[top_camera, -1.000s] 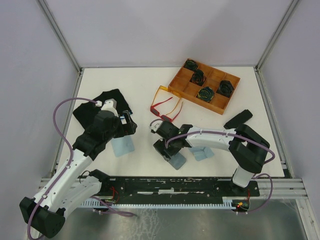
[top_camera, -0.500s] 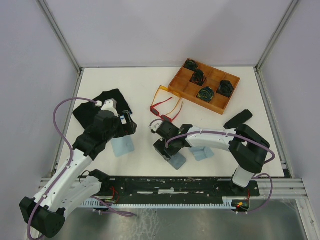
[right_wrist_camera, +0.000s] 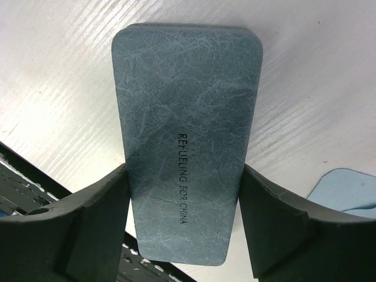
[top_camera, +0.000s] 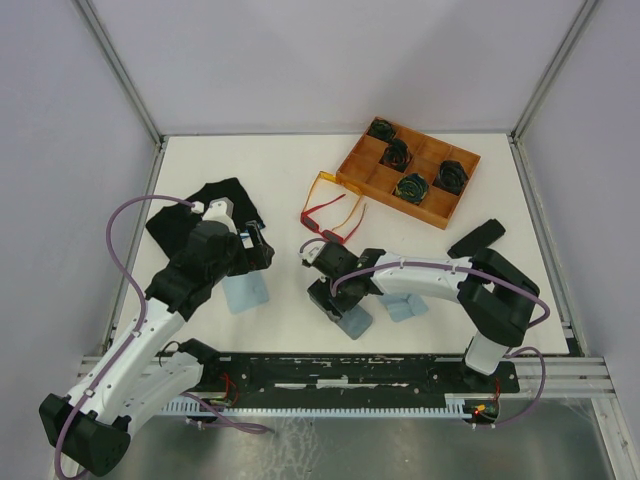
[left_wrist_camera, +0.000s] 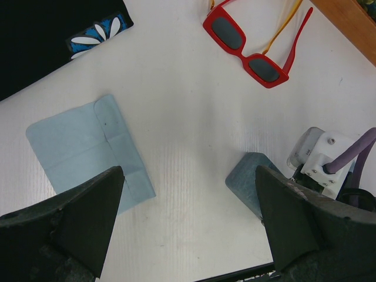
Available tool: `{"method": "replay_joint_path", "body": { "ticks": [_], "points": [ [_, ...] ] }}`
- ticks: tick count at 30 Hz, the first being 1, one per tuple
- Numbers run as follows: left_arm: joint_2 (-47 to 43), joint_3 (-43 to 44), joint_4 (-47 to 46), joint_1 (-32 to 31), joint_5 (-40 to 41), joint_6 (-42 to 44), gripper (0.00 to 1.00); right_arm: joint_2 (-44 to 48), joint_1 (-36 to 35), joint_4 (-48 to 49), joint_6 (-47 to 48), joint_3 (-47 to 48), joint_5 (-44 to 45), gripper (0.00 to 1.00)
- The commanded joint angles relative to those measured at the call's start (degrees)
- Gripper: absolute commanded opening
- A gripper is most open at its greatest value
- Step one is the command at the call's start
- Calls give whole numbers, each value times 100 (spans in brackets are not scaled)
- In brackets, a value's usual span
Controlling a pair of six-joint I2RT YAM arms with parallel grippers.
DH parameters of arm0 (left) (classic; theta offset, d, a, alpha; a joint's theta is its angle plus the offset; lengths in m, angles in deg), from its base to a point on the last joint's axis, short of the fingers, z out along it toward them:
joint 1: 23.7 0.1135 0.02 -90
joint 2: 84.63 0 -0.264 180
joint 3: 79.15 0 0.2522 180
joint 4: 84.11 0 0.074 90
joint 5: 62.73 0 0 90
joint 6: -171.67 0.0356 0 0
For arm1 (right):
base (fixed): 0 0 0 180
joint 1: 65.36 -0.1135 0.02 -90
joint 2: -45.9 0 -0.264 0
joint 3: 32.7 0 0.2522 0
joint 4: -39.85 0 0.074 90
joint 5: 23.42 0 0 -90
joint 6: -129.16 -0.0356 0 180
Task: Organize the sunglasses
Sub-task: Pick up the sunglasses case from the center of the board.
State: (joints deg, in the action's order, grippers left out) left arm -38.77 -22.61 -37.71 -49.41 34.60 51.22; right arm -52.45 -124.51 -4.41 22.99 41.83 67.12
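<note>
- Your right gripper (right_wrist_camera: pixel 185 176) grasps the grey-blue case (right_wrist_camera: pixel 188 117), with a finger pressed to each long side. The case lies flat on the table (top_camera: pixel 250 170), well in front of the tray (top_camera: pixel 463 192) and off toward its left end.
- Your left gripper (left_wrist_camera: pixel 188 217) is released, its fingers spread wide with nothing between them. It hangs far to the left of the tray, above a light blue cloth (left_wrist_camera: pixel 88 150).
- The red pair (left_wrist_camera: pixel 247 50) lies unfolded just in front of the tray's left corner, with its arms pointing back toward the tray.
- The orange pair (top_camera: pixel 333 186) lies right at that same corner, between the red pair and the tray. The two pairs touch.
- A second cloth (top_camera: pixel 407 305) lies in front of the tray, just beside the grey-blue case.
- A black case (top_camera: pixel 477 238) sits just in front of the tray's right corner.
</note>
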Motion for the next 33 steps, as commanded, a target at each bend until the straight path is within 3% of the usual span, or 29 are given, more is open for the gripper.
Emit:
{"method": "replay_joint_path", "body": {
  "ticks": [1, 5, 8, 11, 17, 23, 33],
  "points": [
    [-24, 28, -237, 30, -15, 180, 100, -43, -33, 36, 46, 171, 74, 60],
    [-172, 92, -160, 28, -7, 218, 100, 266, -30, 70, -21, 171, 97, 45],
    [-878, -19, -358, 26, -79, 313, 99, 569, 90, 36, -72, 219, -123, 15],
    [-1627, -202, -585, 24, -65, 317, 99, 1133, 329, 305, -256, 36, -478, 1],
    [-1681, -314, -863, 25, -467, 119, 99, 2509, 580, 1529, -924, -647, -523, 0],
    [-1326, -697, -1980, 14, -1431, -226, 99, 3648, 959, 3296, -2015, -1460, -738, 0],
    [-1614, -1564, -4101, -125, -2645, -1069, 99, 4162, 1344, 4442, -3070, -1878, -715, 0]
  ]
}}
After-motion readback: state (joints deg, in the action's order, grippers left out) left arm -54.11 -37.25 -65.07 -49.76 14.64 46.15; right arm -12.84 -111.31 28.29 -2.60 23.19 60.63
